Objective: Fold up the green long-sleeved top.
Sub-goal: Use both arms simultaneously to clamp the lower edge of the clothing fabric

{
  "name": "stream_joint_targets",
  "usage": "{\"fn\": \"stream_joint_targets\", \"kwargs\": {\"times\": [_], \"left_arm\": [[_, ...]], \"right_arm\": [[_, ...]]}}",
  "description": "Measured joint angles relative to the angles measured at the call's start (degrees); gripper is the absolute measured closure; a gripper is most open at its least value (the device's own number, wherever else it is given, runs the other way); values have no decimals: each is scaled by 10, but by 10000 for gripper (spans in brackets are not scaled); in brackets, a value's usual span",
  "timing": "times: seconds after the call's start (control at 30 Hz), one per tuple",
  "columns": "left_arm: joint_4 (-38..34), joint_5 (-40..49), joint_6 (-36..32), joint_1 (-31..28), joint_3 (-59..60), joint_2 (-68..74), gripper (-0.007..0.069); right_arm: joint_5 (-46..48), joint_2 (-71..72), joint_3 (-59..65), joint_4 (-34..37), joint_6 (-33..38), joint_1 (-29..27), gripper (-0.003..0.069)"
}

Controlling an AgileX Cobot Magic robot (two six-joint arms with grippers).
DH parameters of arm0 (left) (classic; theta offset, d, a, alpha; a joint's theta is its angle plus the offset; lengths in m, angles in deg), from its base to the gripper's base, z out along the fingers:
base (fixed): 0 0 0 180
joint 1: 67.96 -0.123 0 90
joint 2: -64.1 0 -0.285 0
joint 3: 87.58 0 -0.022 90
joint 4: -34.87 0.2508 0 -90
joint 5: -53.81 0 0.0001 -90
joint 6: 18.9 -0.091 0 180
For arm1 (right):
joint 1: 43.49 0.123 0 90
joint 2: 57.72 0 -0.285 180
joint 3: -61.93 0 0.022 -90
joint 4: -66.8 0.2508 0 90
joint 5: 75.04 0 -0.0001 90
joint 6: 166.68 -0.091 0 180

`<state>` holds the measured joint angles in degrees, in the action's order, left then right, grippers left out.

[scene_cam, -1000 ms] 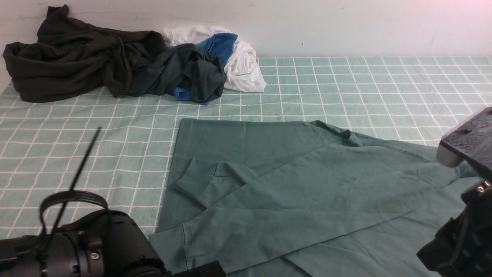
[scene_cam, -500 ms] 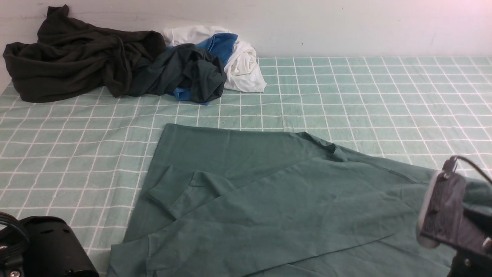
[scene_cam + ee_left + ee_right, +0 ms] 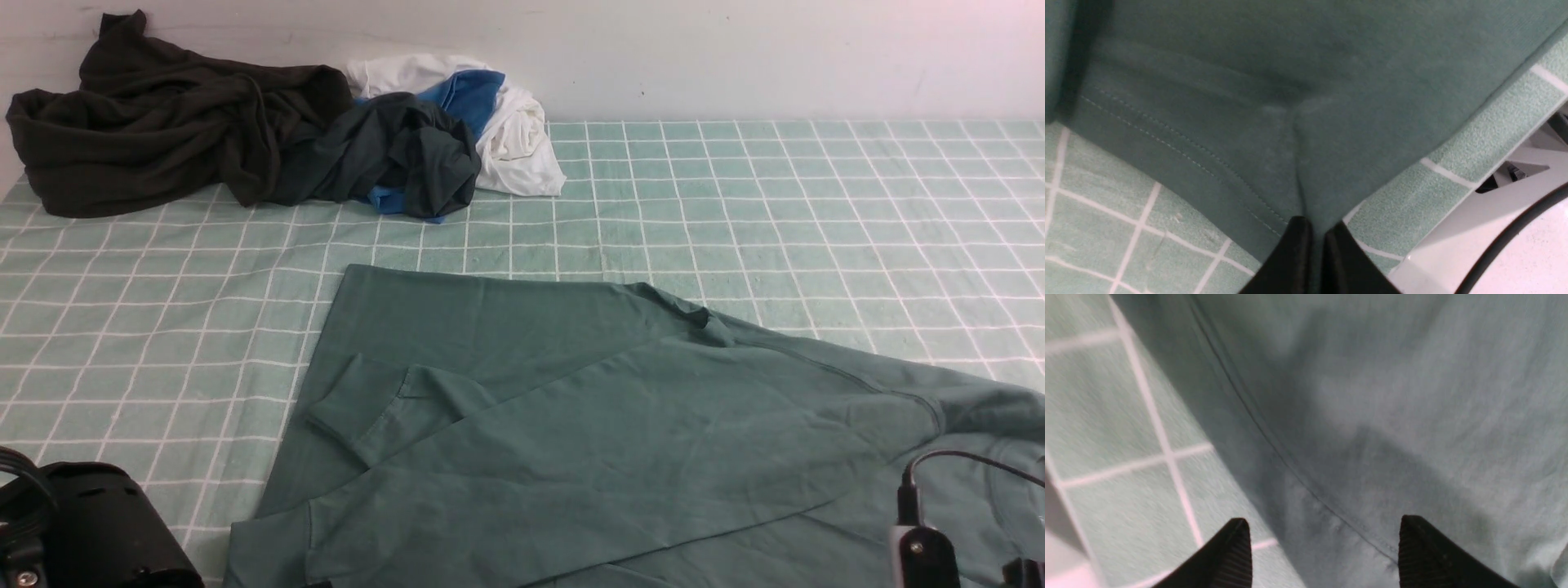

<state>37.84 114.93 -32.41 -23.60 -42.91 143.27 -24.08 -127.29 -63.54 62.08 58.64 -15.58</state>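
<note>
Hem corner pinched in the left gripper (image 3: 1318, 223); the right gripper (image 3: 1323, 524) is spread above the fabric.
The green long-sleeved top (image 3: 571, 408) lies flat on the checked cloth (image 3: 775, 204), stretching ahead of both claws. Its long axis runs from the left claw's pinch across to the right claw, which hangs over a seam, possibly the shoulder, though that view is blurred.

Pressed-together fingers (image 3: 1297, 249) pinch the green top (image 3: 1290, 81) at its hem.
</note>
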Motion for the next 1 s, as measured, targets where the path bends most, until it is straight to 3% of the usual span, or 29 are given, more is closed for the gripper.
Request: {"fn": "stream_joint_targets", "kwargs": {"times": [0.23, 0.43, 0.6, 0.63, 0.7, 0.87, 1.0], "left_arm": [[0, -1, 0, 0, 0, 0, 618], [0, -1, 0, 0, 0, 0, 618], [9, 10, 17, 0, -2, 0, 618], [25, 22, 36, 0, -12, 0, 618], [51, 35, 61, -1, -31, 0, 618], [102, 61, 93, -25, -100, 0, 615], [118, 68, 85, -85, -184, 4, 610]], "right_arm": [[-59, -24, 37, -34, 21, 0, 225], [-70, -46, 41, -35, 39, 0, 309], [-67, -49, 34, -39, 42, 0, 509], [-58, -49, 20, -39, 42, 0, 596], [-37, -49, -6, -42, 42, 0, 647], [17, -49, -95, -67, 37, -2, 662], [21, -56, -188, -84, 35, -37, 662]]}}
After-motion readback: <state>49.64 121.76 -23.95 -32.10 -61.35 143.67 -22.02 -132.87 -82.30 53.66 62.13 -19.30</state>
